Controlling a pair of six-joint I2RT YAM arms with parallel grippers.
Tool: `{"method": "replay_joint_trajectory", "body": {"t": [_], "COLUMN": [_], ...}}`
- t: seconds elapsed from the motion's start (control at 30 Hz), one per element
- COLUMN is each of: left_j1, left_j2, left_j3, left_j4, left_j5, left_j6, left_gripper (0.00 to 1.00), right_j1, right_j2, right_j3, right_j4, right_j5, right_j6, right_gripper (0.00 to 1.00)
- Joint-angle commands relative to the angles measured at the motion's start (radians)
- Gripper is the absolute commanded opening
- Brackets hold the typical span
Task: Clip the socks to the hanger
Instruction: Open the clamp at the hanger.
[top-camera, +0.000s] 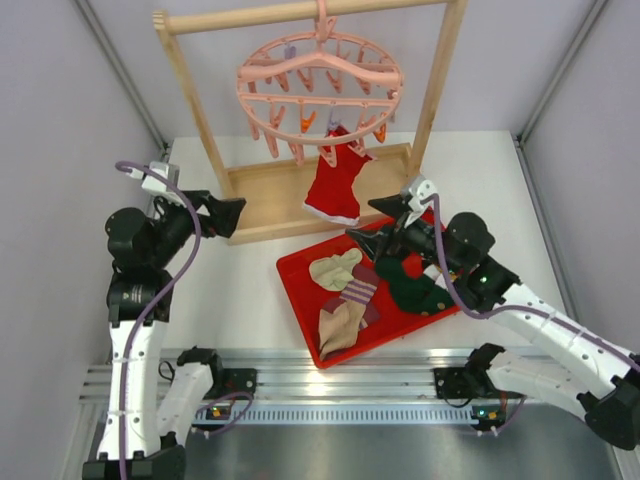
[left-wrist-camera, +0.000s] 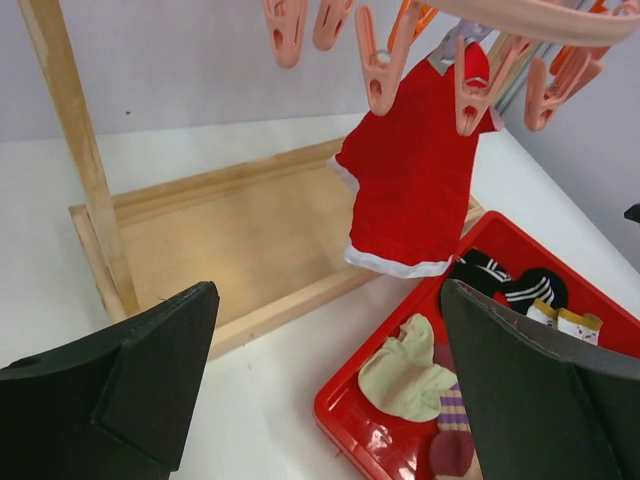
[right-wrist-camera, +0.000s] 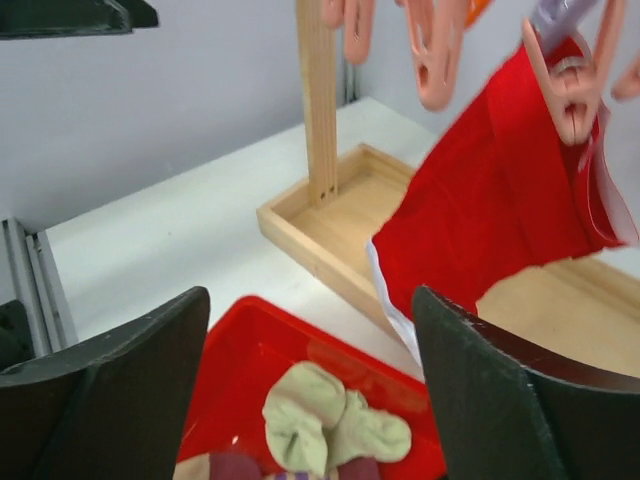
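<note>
bench (top-camera: 240, 300): white; carries rack and tray
rack (top-camera: 275, 205): wooden frame at far side; hanger hooked on top bar
hanger (top-camera: 243, 78): pink ring, pegs dangling; one peg pinching red sock, most others free
tray (top-camera: 298, 285): red, just near-right of rack base; holds the loose socks
red sock (top-camera: 335, 185): already clipped, hanging down over rack base
green sock (top-camera: 415, 290): right part of tray, under right arm
tan sock (top-camera: 340, 325): near end of tray, striped cuff toward middle
cream sock (top-camera: 335, 270): far-left part of tray, crumpled, top fully exposed
black sock (left-wrist-camera: 535, 288): far-right part of tray, white stripes
handling: likely light, limp, grippy fabric; droops once lifted; best pinched at cuff so an edge feeds into a peg
right fingers (top-camera: 386, 208): spread wide, empty; above tray's far edge, beside red sock hem, cream sock below toward left
left fingers (top-camera: 230, 214): spread wide, empty; over near-left of rack base, apart from every sock
</note>
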Motion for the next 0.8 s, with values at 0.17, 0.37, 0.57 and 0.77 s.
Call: {"method": "replay_joint_trajectory", "body": {"t": [0.17,0.37,0.57,0.77], "left_j1": [-0.003,-0.002,-0.003,-0.003], "left_j2": [-0.020,-0.015,-0.027,-0.011], "left_j3": [-0.037,-0.051,-0.089,-0.086], "left_j4": [0.242,0.276,0.357,0.363], "left_j5": [0.186,0.265,0.314,0.332], "left_j6": [-0.054,-0.099,-0.145,-0.149], "left_gripper": [0.96,0.95,0.95,0.94], "right_j1": [0.096,0.095,0.095,0.086], "right_j2": [0.144,0.231,0.300,0.386], "right_j3": [0.045,0.087,0.139,0.197], "right_j4": [0.424,0.479,0.516,0.564], "right_j5": [0.118,0.095,0.170,0.147], "right_j6": [-0.128,-0.171,-0.221,-0.237], "right_gripper": [0.58,0.51,0.45,0.44]}}
